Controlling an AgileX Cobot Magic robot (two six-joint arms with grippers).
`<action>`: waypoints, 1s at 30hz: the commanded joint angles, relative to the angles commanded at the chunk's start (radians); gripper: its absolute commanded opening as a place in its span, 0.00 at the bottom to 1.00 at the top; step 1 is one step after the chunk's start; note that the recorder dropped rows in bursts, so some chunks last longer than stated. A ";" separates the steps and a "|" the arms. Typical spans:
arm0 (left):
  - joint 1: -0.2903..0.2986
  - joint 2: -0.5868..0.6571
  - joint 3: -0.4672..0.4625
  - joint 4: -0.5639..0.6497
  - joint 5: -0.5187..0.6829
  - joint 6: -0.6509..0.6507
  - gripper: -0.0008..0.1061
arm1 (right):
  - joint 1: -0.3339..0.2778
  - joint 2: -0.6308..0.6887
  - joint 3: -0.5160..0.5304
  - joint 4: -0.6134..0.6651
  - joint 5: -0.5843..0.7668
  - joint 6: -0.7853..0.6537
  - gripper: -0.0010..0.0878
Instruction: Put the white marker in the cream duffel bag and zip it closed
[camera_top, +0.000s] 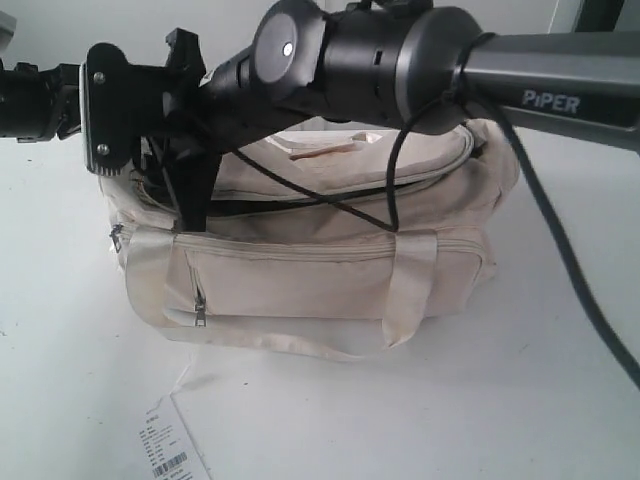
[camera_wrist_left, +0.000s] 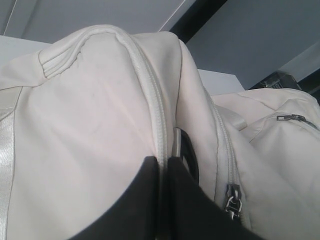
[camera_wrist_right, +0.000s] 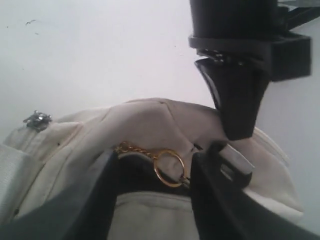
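- Looks to me like the zipping step is what's going on. The bag (camera_top: 330, 270) is sitting mid-table with a dark gap showing under its top flap, so the top zip isn't closed yet.
- Marker: not showing up in any view. Might be inside already, but I can't tell, since the interior is just dark.
- Left gripper (camera_wrist_left: 162, 165) is pinching a ridge of bag fabric right by the zipper (camera_wrist_left: 159, 125) at the bag's left end. I'm guessing it's bracing the bag.
- Right gripper (camera_wrist_right: 157, 156) is reaching across to that same left end, fingers standing fairly wide with a gold ring (camera_wrist_right: 156, 169) and its chain between them. Can't tell if they're actually biting on it.
- Next move, I reckon: get a firm pinch on that ring, then drag it along the curved zip while the left side is holding the fabric taut.
- Front pocket (camera_top: 290, 280) is zipped shut, contents unknown. A paper tag (camera_top: 165, 440) is lying on the near left of the table (camera_top: 480, 400).
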 joint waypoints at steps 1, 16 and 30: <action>0.000 0.000 0.000 0.000 0.000 0.000 0.01 | 0.000 0.009 0.000 -0.015 -0.010 0.000 0.50; 0.000 0.000 0.000 0.000 0.007 0.000 0.01 | 0.000 0.086 0.000 -0.046 -0.180 -0.062 0.40; 0.000 0.000 0.000 0.000 0.011 0.000 0.01 | 0.000 0.076 -0.002 -0.076 -0.212 -0.060 0.01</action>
